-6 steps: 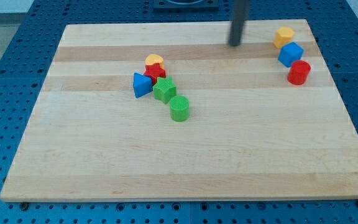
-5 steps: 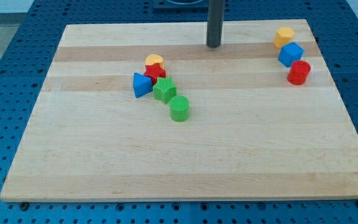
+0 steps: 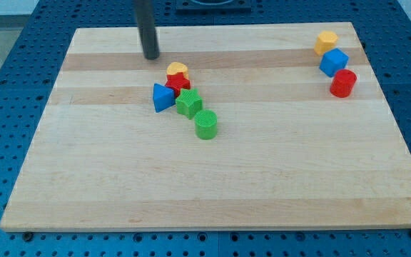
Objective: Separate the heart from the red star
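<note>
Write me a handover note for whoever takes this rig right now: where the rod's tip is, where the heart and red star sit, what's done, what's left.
Tip: my tip rests on the wooden board, up and to the view's left of the central cluster, clear of every block.
Blocks: the yellow heart block sits against the top edge of the red star block; they look in contact. The blue triangular block, green star-like block and green cylinder crowd just below.
Done: nothing; the pair is not yet separated.
Left: push the heart away from the star, probably toward the view's top or right, without dragging the star along.
</note>
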Robot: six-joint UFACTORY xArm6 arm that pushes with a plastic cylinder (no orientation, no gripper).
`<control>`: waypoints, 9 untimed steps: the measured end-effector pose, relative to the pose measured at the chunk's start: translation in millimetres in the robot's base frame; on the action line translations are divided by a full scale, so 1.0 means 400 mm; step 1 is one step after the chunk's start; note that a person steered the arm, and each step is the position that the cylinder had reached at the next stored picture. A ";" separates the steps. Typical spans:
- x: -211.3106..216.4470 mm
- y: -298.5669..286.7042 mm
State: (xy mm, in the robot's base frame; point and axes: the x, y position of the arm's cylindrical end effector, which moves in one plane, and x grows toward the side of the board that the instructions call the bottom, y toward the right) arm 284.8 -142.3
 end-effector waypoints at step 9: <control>0.012 0.229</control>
State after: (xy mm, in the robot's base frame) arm 289.6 -50.7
